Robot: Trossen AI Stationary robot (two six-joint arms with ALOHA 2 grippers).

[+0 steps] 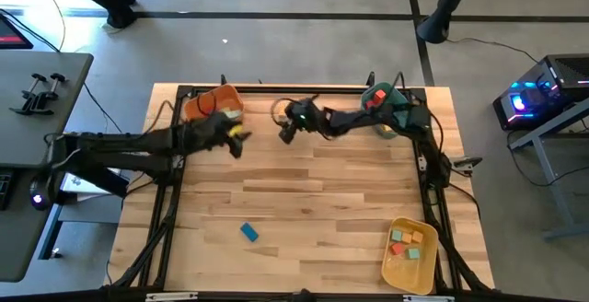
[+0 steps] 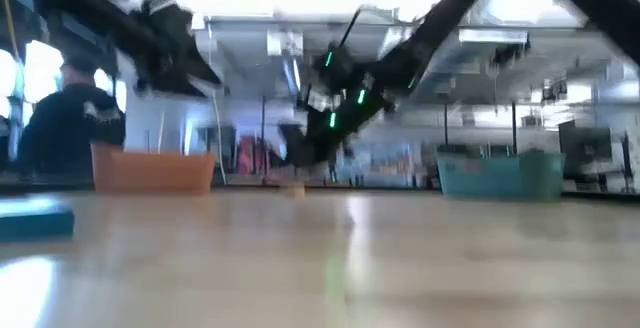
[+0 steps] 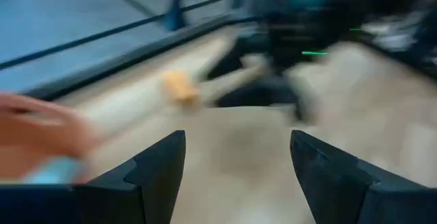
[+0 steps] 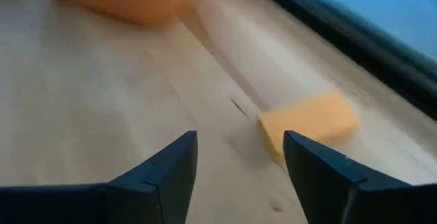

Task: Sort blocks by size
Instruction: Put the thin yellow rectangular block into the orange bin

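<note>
Here the right gripper (image 4: 239,159) hovers open and empty near the table's far edge, with a small orange block (image 4: 311,130) lying flat on the wood just ahead of its fingertips, at about one o'clock in the right wrist view. The block's long axis runs roughly crosswise to the fingers. The left gripper (image 3: 235,156), open too, sits farther off by the orange bin (image 1: 213,102).
</note>
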